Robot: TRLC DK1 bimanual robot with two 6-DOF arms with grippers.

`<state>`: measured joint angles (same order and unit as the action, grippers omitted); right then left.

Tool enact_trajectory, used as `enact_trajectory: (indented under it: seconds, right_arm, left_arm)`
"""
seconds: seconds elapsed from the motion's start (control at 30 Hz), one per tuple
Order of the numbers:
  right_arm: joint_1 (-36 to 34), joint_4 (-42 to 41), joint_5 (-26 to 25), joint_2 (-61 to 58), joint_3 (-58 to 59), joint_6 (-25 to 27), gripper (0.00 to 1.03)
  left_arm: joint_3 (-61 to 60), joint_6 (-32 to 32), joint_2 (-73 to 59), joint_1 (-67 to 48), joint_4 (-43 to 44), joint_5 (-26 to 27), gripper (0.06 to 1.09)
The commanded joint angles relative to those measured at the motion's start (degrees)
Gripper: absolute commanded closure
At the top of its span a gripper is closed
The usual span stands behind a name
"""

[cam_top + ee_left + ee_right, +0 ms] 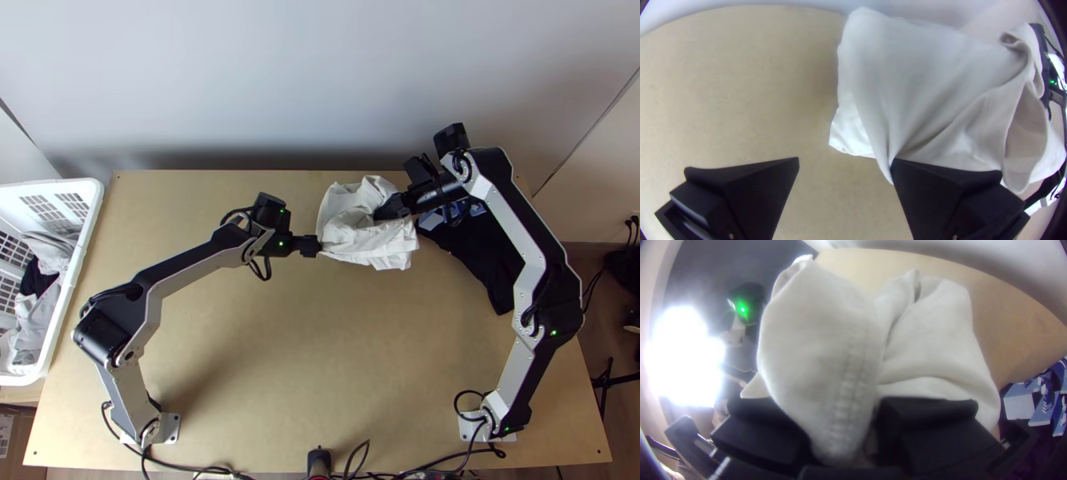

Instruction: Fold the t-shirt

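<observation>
White t-shirt [360,238]: bunched, held by the right gripper [843,431]. Left gripper [844,168]: wide, fabric beside 1 finger. Advised: pinch 1 loose edge, confirm both holds, then spread evenly before folding.

Top view looks steeply down; wrist views, close behind left gripper [312,246] and right gripper [382,212], share the white garment [368,240] ahead.

Lab-like space: robot arms [512,216] on table [320,352]
</observation>
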<state>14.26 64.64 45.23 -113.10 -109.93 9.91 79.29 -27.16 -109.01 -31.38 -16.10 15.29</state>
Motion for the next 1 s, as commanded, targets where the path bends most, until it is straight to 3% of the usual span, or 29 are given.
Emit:
enact_trajectory:
  seconds: [0.0, 0.2, 0.37, 0.53, 0.73, 0.97]
  right_arm:
    - [-0.1, 0.2, -0.1, -0.8, 1.3, 1.0, 1.00]
    - [0.6, 0.2, -0.1, -1.2, 4.4, 2.2, 1.00]
    - [1.4, 0.2, -0.1, -1.3, 7.0, 2.7, 1.00]
    - [1.5, 0.2, 0.6, -0.5, 4.9, 2.5, 1.00]
    - [0.6, 0.3, 6.4, 0.5, -0.7, 1.5, 1.00]
    - [-3.8, 0.7, 7.8, 1.3, -7.4, -0.9, 1.00]
  left_arm:
    - [0.4, -5.4, 4.0, 0.4, 3.4, 2.5, 0.10]
    - [1.3, -16.1, 6.7, 1.1, 10.3, 10.9, 0.10]
    - [2.6, -33.5, 5.7, 6.9, 16.6, 21.8, 0.10]
    - [3.2, -33.4, 4.9, 9.8, 17.2, 21.9, 0.10]
    - [0.6, -33.0, 4.2, 12.2, 17.2, 21.8, 0.10]
    - [-2.6, -31.4, 4.3, 12.7, 17.6, 21.5, 0.10]
